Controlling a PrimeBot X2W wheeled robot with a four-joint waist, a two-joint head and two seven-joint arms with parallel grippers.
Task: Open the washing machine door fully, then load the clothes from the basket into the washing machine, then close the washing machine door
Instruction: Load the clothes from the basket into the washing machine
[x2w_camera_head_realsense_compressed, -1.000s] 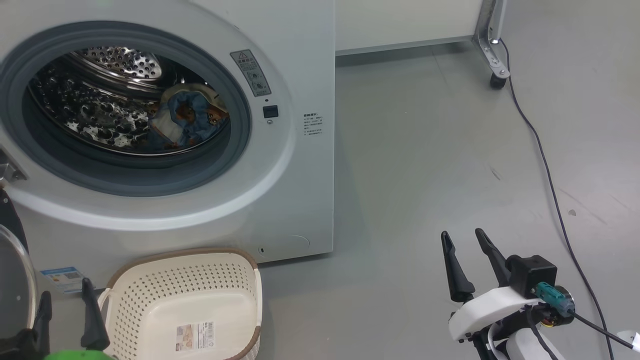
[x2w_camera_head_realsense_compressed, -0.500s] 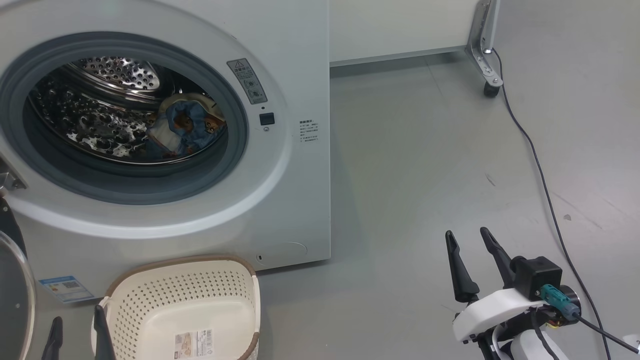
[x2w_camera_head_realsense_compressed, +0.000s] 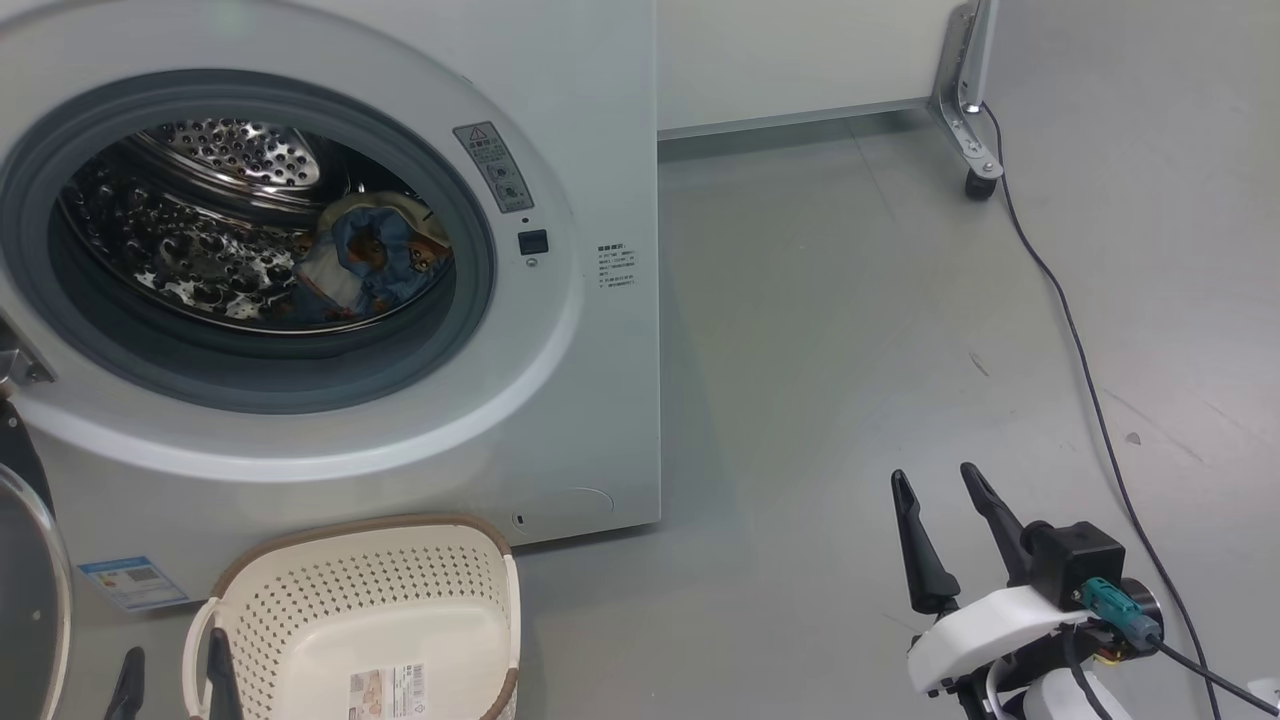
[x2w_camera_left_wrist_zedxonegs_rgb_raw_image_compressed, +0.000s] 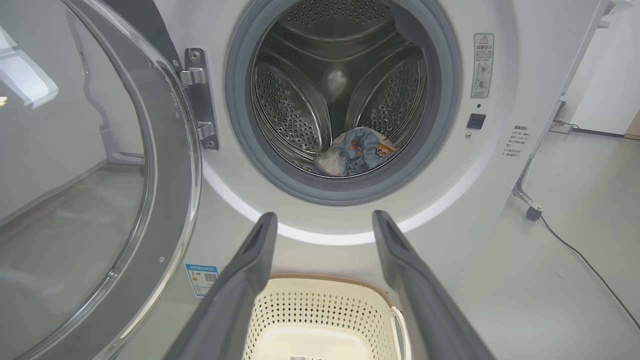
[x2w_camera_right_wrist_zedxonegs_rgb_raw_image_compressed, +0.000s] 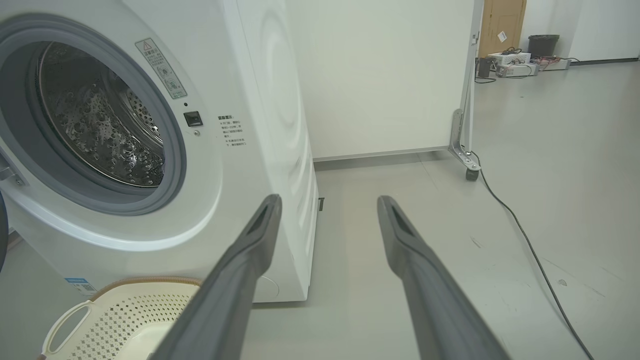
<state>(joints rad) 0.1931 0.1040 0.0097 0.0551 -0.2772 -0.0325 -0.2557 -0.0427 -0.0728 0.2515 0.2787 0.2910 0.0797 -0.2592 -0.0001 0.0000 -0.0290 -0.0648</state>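
Observation:
The white washing machine (x2w_camera_head_realsense_compressed: 560, 330) fills the upper left, its round opening uncovered. Its door (x2w_camera_left_wrist_zedxonegs_rgb_raw_image_compressed: 95, 200) stands swung out to the left on a metal hinge; a sliver of it shows at the head view's left edge (x2w_camera_head_realsense_compressed: 25, 590). The clothes (x2w_camera_head_realsense_compressed: 375, 255), a blue printed bundle with a beige part, lie inside the steel drum, low and to the right (x2w_camera_left_wrist_zedxonegs_rgb_raw_image_compressed: 352, 155). The cream basket (x2w_camera_head_realsense_compressed: 360, 620) sits on the floor before the machine with nothing in it. My left gripper (x2w_camera_head_realsense_compressed: 170, 665) is open just left of the basket, fingertips low in view. My right gripper (x2w_camera_head_realsense_compressed: 940, 485) is open over bare floor.
A black cable (x2w_camera_head_realsense_compressed: 1090, 390) runs across the grey floor at the right, past a wheeled metal frame leg (x2w_camera_head_realsense_compressed: 970, 120). A pale wall panel (x2w_camera_head_realsense_compressed: 790, 50) stands behind the machine. In the right wrist view, boxes and a bin (x2w_camera_right_wrist_zedxonegs_rgb_raw_image_compressed: 542, 45) stand far off.
My left gripper has dropped lower in the head view, only its fingertips showing now. The camera has shifted slightly. Clothes, basket and right gripper stay put.

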